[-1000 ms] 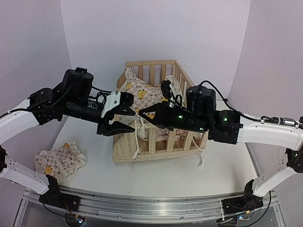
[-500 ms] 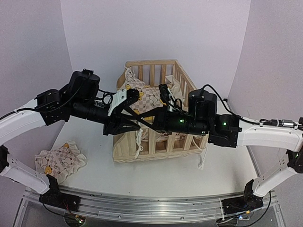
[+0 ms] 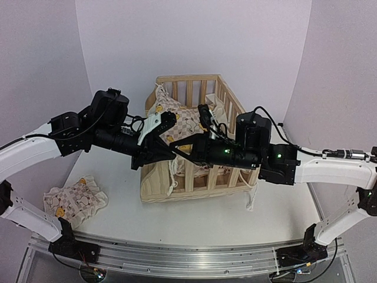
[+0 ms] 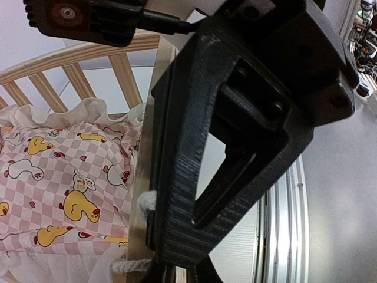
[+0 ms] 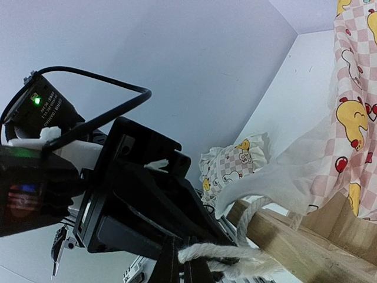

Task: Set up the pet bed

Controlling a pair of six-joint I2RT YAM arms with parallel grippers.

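scene: two arms reach in from the left and right and meet over the near-left part of the pet bed frame (image 3: 189, 77).
pet bed frame: pale slatted wood, upright at the middle of the table (image 3: 194, 224), towards the far wall.
cushion (image 3: 184, 119): lies inside the frame, pink-and-white checks with yellow ducks and red cherries, and a cream ruffle bunched against the rails.
tie string (image 5: 215, 254): a thick cream cord that comes off the cushion's edge, goes over the top of the wooden rail and runs out to the two sets of fingertips.
left gripper (image 3: 166, 145): clenched, fingertips pinched together on the tie string just outside the rail, seen from its own wrist camera at the bottom edge.
right gripper (image 3: 175, 145): clenched too, tips nipping the same tie string, nose to nose with the left one.
spacing: the two grippers are touching or all but touching; i cannot tell which.
small pillow (image 3: 73, 200): same check and duck cloth, crumpled on the table at the near left, well apart from the frame.
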